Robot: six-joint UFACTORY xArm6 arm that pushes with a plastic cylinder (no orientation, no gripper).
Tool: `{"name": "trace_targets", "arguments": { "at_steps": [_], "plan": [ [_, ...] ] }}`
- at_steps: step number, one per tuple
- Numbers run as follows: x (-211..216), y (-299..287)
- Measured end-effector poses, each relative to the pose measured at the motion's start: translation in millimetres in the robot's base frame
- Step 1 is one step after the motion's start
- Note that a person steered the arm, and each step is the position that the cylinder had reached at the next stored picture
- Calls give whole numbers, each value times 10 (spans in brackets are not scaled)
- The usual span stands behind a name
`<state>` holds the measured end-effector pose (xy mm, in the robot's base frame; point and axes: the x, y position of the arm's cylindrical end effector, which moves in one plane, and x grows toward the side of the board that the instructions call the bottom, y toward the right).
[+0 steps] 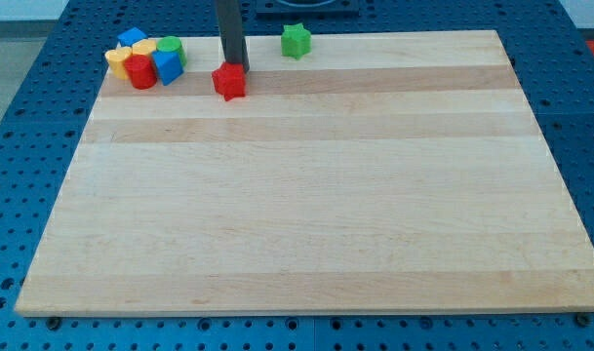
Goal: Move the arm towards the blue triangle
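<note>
My tip (234,68) stands at the far edge of the desk (306,214), touching or just behind the top of the red star block (229,82), which sits directly at its 6 o'clock; there are no fingers on this rig, only a straight dark rod, so nothing can be clenched or released, and any contact is a plain push from the side.

The blue triangle (167,66) lies at about 9 o'clock from my tip, near but apart from it, on the right flank of a tight cluster in the desk's top-left corner; pressed around it are a green block (173,48) at its 12 o'clock, a red block (140,71) at its 9 o'clock, a yellow block (119,58) farther left, and a second blue block (132,37) at the cluster's top; a green star block (296,40) sits alone at my tip's 2 o'clock.

I judge the triangle small, light and rigid, with smooth faces that will slide easily over the pale wood; it cannot be gripped, only met on a flat side; its open right face, towards my tip, seems the place to touch; a point off-centre would likely spin it, and a firm shove would disturb its neighbours; the red star may drag along if I sweep low.
</note>
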<state>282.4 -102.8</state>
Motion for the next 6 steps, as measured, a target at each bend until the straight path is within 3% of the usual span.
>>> {"name": "trace_targets", "arguments": {
  "at_steps": [2, 3, 5, 6],
  "plan": [
    [527, -17],
    [460, 113],
    [-144, 178],
    [-173, 177]
  ]
}}
